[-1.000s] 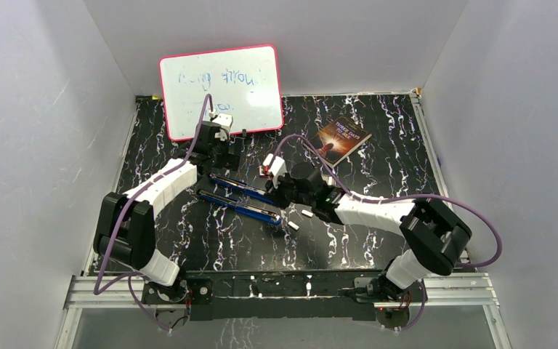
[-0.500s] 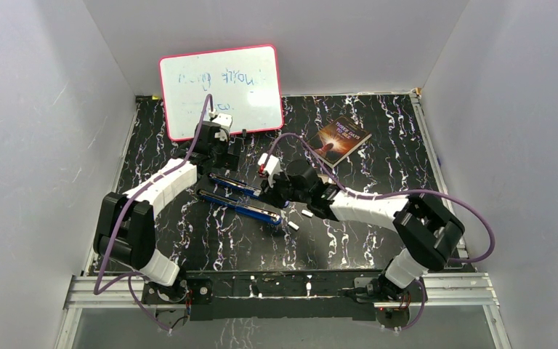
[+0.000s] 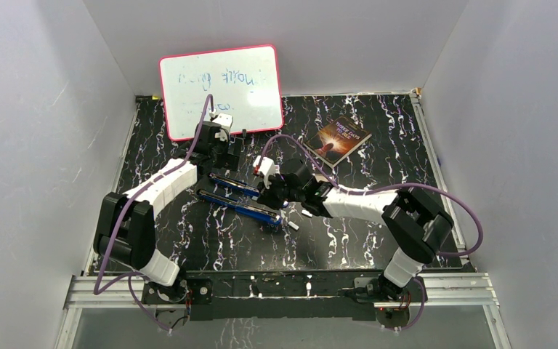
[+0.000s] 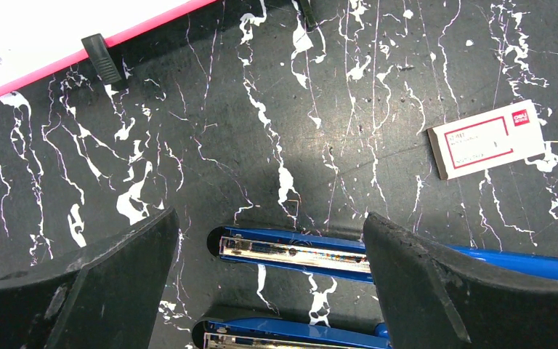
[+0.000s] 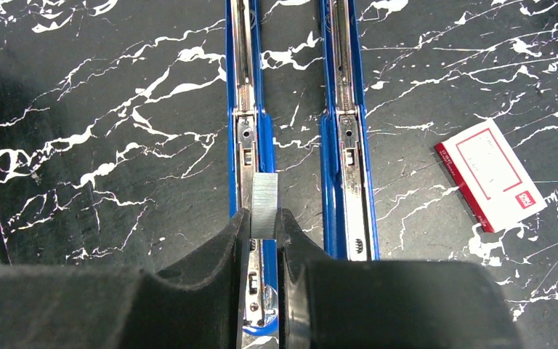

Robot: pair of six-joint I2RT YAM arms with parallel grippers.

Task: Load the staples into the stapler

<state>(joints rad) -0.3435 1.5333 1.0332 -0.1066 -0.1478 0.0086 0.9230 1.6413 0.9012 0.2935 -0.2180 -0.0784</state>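
Two robot arms meet over two opened blue staplers point(image 3: 238, 201) on a black marbled bench point(image 3: 189, 240). At left, in front of a pink-framed whiteboard point(image 3: 221, 87) standing at the back, the left gripper point(image 4: 269, 225) hangs with its fingers spread wide above the far-left end of one stapler, touching nothing. It sits where it did a second ago. The staplers lie opened flat, side by side with the metal channels facing up. Toward the centre, the right gripper point(image 5: 264, 216) pinches a short strip of silvery-grey staples point(image 5: 264, 203) between its fingers. It holds the strip directly over the metal channel of one stapler, the left-hand one in the right wrist view. Whether the strip touches the channel cannot be told. Over the past second the right arm point(image 3: 363, 203) has reached farther left, its wrist drawn in over the staplers and its elbow swung inward from the bench's right edge. A small white box point(image 5: 490, 174) with a pink-red label lies flat just beside the other stapler. At right, a dark book point(image 3: 341, 139) rests near the back of the bench, well apart from both arms and unmoved.
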